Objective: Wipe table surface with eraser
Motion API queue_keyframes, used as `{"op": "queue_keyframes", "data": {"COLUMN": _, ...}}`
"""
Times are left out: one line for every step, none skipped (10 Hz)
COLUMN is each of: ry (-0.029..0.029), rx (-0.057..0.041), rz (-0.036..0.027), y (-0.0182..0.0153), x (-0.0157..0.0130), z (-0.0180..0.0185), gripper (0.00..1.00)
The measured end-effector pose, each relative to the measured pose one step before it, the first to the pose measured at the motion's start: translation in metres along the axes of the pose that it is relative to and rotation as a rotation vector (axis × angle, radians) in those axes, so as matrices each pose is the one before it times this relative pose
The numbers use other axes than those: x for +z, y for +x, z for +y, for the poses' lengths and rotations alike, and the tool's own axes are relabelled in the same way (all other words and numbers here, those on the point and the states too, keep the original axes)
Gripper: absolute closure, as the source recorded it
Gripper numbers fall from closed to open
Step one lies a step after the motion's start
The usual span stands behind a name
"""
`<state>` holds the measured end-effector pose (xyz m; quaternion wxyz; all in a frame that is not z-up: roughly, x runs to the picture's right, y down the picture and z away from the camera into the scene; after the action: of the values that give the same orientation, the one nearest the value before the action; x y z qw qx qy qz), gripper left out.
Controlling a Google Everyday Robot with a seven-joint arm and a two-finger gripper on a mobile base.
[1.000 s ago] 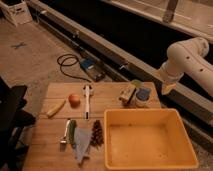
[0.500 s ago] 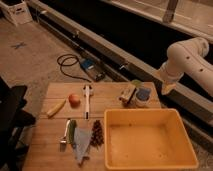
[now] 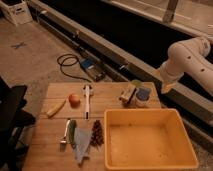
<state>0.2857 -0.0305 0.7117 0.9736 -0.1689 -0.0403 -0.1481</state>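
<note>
I am seeing little moving since the frame half a second ago: the white arm is just starting to shift, and everything on the table surface is lying where it was. The gripper is hanging off the table, beyond the far right corner of the yellow tub and higher than it. It is partly open, and it is touching nothing. The eraser is sitting just beyond the tub's far rim, near its left half, close against the blue-lidded jar to its right. Left of the tub, I am watching the white-handled tool lying lengthwise, with an orange fruit and a banana farther left. A grey cloth is resting near the tub's left wall.
</note>
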Motion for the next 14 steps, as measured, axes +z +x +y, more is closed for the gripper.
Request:
{"op": "queue_keyframes", "data": {"ry": 0.01519, "rx": -0.05399, "rz": -0.00905, "y": -0.00985, "x": -0.00121, "z": -0.00747, "gripper": 0.36}}
{"op": "queue_keyframes", "data": {"ry": 0.01512, "rx": -0.07258, "rz": -0.01024, "y": -0.01604, "x": 0.00048, "z": -0.01131, "gripper": 0.36}}
{"op": "queue_keyframes", "data": {"ry": 0.00329, "rx": -0.06846, "rz": -0.00800, "y": -0.01680, "x": 0.00391, "z": -0.01153, "gripper": 0.36}}
{"op": "queue_keyframes", "data": {"ry": -0.00176, "rx": -0.07068, "rz": -0.00765, "y": -0.01646, "x": 0.00557, "z": -0.01184, "gripper": 0.36}}
{"op": "queue_keyframes", "data": {"ry": -0.00851, "rx": -0.08148, "rz": -0.01764, "y": -0.01943, "x": 0.01012, "z": -0.01275, "gripper": 0.36}}
{"op": "queue_keyframes", "data": {"ry": -0.00863, "rx": -0.06530, "rz": -0.01809, "y": -0.01463, "x": 0.00985, "z": -0.01049, "gripper": 0.36}}
{"op": "queue_keyframes", "data": {"ry": -0.01161, "rx": -0.06097, "rz": -0.02401, "y": -0.01266, "x": 0.01115, "z": -0.00844, "gripper": 0.36}}
{"op": "queue_keyframes", "data": {"ry": -0.01269, "rx": -0.04413, "rz": -0.03169, "y": -0.00887, "x": 0.01124, "z": -0.00547, "gripper": 0.36}}
{"op": "queue_keyframes", "data": {"ry": -0.00717, "rx": -0.01981, "rz": -0.02320, "y": -0.00646, "x": 0.00906, "z": -0.00094, "gripper": 0.36}}
{"op": "queue_keyframes", "data": {"ry": 0.00089, "rx": 0.00197, "rz": 0.00022, "y": 0.00072, "x": -0.00066, "z": 0.00069, "gripper": 0.36}}
{"op": "queue_keyframes", "data": {"ry": -0.00041, "rx": 0.00193, "rz": 0.00002, "y": 0.00049, "x": -0.00001, "z": 0.00111, "gripper": 0.36}}
{"op": "queue_keyframes", "data": {"ry": 0.00045, "rx": -0.00153, "rz": -0.00077, "y": -0.00067, "x": 0.00017, "z": -0.00100, "gripper": 0.36}}
{"op": "queue_keyframes", "data": {"ry": 0.00059, "rx": -0.00115, "rz": -0.00140, "y": -0.00064, "x": 0.00028, "z": -0.00107, "gripper": 0.36}}
{"op": "queue_keyframes", "data": {"ry": -0.00031, "rx": 0.00092, "rz": -0.00217, "y": 0.00016, "x": 0.00054, "z": 0.00037, "gripper": 0.36}}
